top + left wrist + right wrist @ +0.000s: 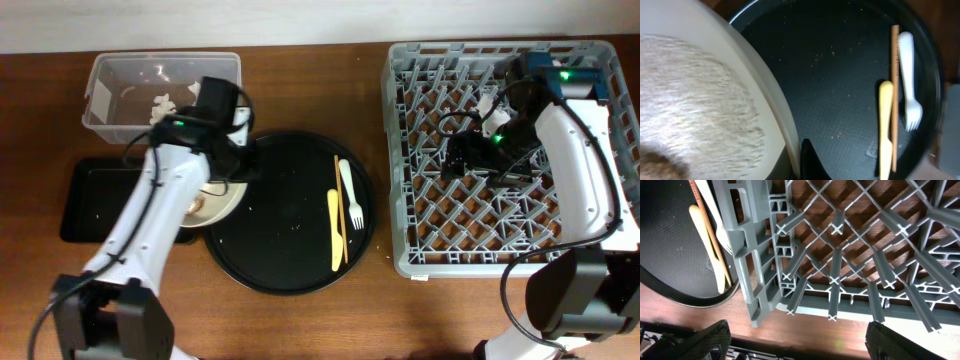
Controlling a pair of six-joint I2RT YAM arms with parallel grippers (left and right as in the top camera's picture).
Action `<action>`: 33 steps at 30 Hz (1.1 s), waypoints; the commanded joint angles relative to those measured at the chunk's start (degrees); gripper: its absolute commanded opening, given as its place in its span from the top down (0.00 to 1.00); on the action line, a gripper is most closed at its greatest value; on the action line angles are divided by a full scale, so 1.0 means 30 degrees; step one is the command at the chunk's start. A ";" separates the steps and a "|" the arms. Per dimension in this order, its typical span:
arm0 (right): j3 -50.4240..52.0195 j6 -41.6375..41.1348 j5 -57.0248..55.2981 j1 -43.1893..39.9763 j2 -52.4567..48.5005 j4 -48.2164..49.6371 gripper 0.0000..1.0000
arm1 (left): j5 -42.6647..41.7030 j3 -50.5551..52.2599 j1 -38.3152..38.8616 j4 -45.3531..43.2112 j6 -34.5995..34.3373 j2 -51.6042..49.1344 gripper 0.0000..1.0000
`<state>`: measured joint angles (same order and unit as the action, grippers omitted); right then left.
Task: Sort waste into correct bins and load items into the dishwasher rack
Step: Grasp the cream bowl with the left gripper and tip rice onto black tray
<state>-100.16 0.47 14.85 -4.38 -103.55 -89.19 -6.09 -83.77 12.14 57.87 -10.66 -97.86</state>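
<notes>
Left gripper (226, 176): it is raised over the left part of the round black tray (290, 262), at the large cream bowl (767, 97).
Left jaws: two dark fingers show, one on each side of the bowl's rim; I cannot tell if the jaws clamp the rim.
Cream bowl: right at the left gripper, with pale rice-like grains (690, 100) inside.
Yellow knife (885, 130), chopsticks (895, 75), white fork (907, 75): they lie side by side on the round tray, well apart from the left gripper, on its far side of the tray.
Clear tub (105, 70): just behind the left gripper, with a white tissue wad (160, 101) in it.
Black rectangular tray (85, 205): beside the left arm.
Right gripper (800, 347): over the grid floor of the dishwasher rack (755, 255).
Right jaws: the two fingers (705, 340) are wide apart and hold nothing.
</notes>
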 commanded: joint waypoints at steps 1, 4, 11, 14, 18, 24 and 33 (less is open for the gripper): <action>-0.0036 0.0189 -0.0182 0.0080 0.0466 -0.0073 0.10 | -0.3402 0.0007 -0.3286 -0.0117 0.2973 0.0627 1.00; -0.0036 0.0189 -0.0182 0.0080 0.0466 -0.0066 0.10 | -0.7934 0.0015 -0.6980 -0.0189 0.5442 0.0627 1.00; -0.0036 0.0189 -0.0182 0.0080 0.0466 -0.0073 0.10 | -1.5781 0.1013 -1.0309 -0.0117 0.7533 0.0619 1.00; -0.0036 0.0189 -0.0182 0.0080 0.0466 -0.0080 0.10 | -1.7107 0.2455 -1.0841 -0.0117 0.8298 0.0612 1.00; -0.0036 0.0189 -0.0182 0.0080 0.0466 -0.0080 0.10 | -1.8702 0.3089 -1.2087 -0.0015 0.9158 0.0612 1.00; -0.0036 0.0182 -0.0663 0.0080 0.0466 -0.0248 0.10 | -2.2221 0.3089 -1.2917 -0.0029 0.9165 0.0612 1.00; -0.0036 0.0168 -0.1035 0.0080 0.0466 -0.0430 0.10 | -2.4589 0.3089 -1.6109 0.1880 0.9872 0.0597 1.00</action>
<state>-100.16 0.45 12.64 -4.38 -103.55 -90.24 -77.60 -74.56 -35.40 60.69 15.64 -97.71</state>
